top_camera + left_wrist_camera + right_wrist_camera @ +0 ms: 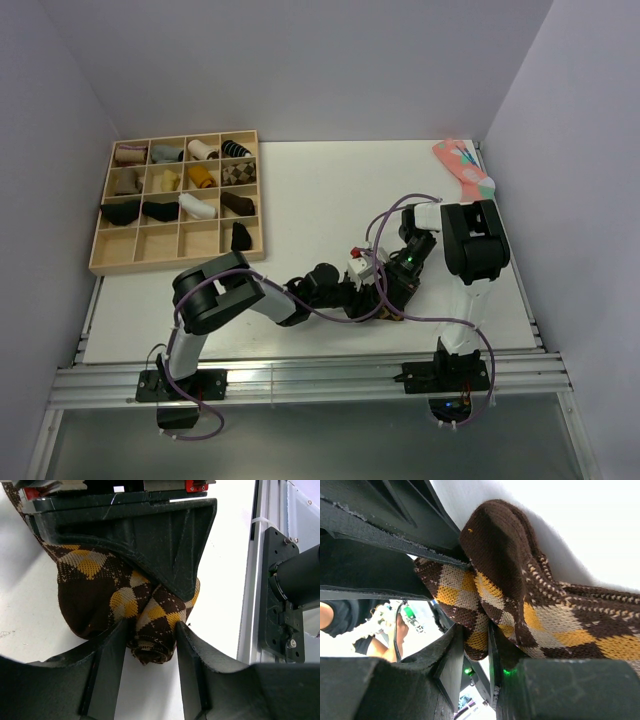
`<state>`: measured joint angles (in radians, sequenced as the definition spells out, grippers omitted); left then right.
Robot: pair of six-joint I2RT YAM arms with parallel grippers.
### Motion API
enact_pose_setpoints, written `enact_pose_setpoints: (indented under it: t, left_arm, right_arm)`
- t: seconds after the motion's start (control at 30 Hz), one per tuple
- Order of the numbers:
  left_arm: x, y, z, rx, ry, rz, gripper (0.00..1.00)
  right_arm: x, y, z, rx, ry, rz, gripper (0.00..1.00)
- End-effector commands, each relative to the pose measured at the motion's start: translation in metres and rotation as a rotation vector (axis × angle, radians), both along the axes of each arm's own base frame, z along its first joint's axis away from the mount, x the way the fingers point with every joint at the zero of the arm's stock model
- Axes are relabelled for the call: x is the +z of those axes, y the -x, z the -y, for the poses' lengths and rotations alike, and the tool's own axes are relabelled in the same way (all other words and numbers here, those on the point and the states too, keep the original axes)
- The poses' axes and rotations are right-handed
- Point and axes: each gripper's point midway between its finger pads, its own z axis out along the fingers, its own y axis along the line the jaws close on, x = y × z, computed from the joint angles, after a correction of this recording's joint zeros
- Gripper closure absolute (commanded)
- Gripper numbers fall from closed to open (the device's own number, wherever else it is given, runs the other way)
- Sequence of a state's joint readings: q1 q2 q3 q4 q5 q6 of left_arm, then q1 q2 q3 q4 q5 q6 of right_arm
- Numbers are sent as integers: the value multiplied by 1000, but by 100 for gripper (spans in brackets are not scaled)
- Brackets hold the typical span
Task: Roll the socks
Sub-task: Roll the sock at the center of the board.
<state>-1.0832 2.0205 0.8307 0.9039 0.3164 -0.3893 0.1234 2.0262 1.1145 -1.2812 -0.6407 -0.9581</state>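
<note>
I'm looking over all three views, and nothing readable is showing: no text, label, brand mark, number or sign is coming through clearly enough to make out.
</note>
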Motion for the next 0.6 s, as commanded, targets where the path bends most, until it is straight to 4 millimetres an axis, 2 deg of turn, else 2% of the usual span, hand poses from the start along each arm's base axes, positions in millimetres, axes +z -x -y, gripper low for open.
enact_pose_setpoints:
  t: [0.0, 0.2, 0.23, 0.57]
  left_arm:
    - [45, -9, 15, 6, 116, 66, 51]
    - [53, -16, 12, 26, 137, 54, 47]
    - [54, -17, 12, 28, 137, 53, 35]
    - [44, -14, 15, -12, 120, 29, 40]
  right_arm:
    - [-27, -23, 17, 68, 61, 121, 81]
    - [-27, -21, 18, 71, 61, 117, 81]
    - [-27, -21, 18, 70, 62, 116, 81]
    - [-27, -22, 19, 73, 65, 118, 81]
